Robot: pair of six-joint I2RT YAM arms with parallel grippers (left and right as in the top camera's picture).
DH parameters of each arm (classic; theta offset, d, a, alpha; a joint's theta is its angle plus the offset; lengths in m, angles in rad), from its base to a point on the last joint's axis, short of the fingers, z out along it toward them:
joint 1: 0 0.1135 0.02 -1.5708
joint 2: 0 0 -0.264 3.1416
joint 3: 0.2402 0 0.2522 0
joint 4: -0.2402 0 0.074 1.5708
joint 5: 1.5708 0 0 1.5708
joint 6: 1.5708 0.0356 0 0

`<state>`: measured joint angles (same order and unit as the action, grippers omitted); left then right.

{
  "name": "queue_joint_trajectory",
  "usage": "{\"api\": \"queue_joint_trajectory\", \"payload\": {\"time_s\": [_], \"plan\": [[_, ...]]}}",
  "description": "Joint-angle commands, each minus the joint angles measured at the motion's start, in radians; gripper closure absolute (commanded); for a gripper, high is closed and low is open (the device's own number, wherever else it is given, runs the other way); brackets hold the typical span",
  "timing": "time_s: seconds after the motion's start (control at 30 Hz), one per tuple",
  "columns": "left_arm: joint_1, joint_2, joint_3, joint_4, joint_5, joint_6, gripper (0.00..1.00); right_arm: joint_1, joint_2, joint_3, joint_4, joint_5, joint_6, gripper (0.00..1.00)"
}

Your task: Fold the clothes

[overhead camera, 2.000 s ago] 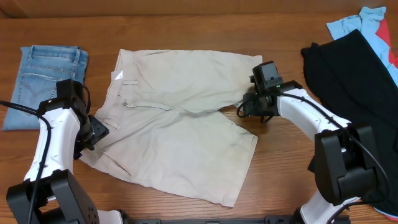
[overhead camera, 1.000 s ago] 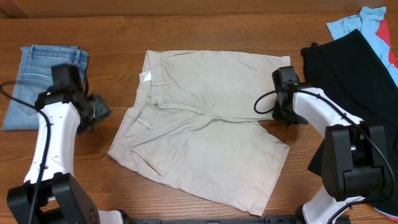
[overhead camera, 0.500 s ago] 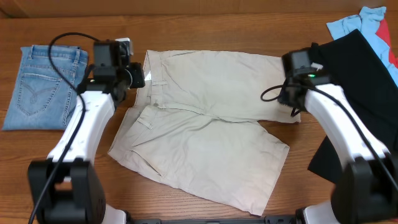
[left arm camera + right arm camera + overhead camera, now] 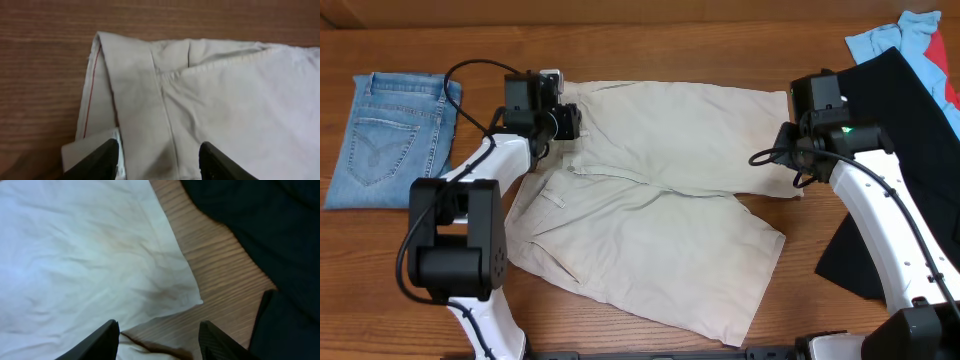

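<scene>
The pale beige shorts (image 4: pixel 650 200) lie spread flat on the table, waistband at the left and legs pointing right. My left gripper (image 4: pixel 568 122) is open over the waistband's far left corner. In the left wrist view its fingers (image 4: pixel 159 162) straddle the waistband fabric (image 4: pixel 225 100) without closing on it. My right gripper (image 4: pixel 798 168) is open over the right hem of the far leg. In the right wrist view its fingers (image 4: pixel 160 340) hover above the hem corner (image 4: pixel 75 255) and bare wood.
Folded blue jeans (image 4: pixel 395 130) lie at the far left. A large black garment (image 4: pixel 900 130) lies at the right edge, close to my right arm, and also shows in the right wrist view (image 4: pixel 250 210). A light blue and red cloth (image 4: pixel 910 35) lies behind it.
The shorts slid to the right earlier and have since stayed still. My left gripper has moved right onto the waistband corner. My right gripper shifted slightly right over the leg hem.
</scene>
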<state>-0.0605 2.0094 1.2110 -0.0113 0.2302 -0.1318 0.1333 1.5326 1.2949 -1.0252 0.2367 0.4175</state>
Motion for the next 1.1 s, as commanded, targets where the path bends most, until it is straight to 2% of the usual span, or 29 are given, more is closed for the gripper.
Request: {"api": "queue_joint_trajectory", "payload": {"time_s": [0.0,0.23,0.4,0.63,0.87,1.07], "plan": [[-0.005,0.051,0.014,0.071,0.022,-0.06,0.45,0.004,-0.001,0.006,-0.003,-0.009,-0.006,0.45],[-0.005,0.112,0.014,0.182,0.0,-0.131,0.43,0.004,-0.001,0.006,-0.006,-0.06,-0.007,0.45],[-0.001,0.117,0.016,0.219,-0.056,-0.13,0.41,0.004,0.008,-0.001,0.037,-0.211,-0.106,0.47],[0.02,0.119,0.017,0.266,-0.061,-0.131,0.39,0.004,0.078,-0.005,0.082,-0.221,-0.112,0.47],[0.023,0.168,0.025,0.286,-0.013,-0.173,0.39,0.004,0.116,-0.005,0.109,-0.224,-0.112,0.46],[0.023,0.218,0.096,0.271,0.101,-0.208,0.44,0.004,0.116,-0.005,0.116,-0.224,-0.112,0.47]]}}
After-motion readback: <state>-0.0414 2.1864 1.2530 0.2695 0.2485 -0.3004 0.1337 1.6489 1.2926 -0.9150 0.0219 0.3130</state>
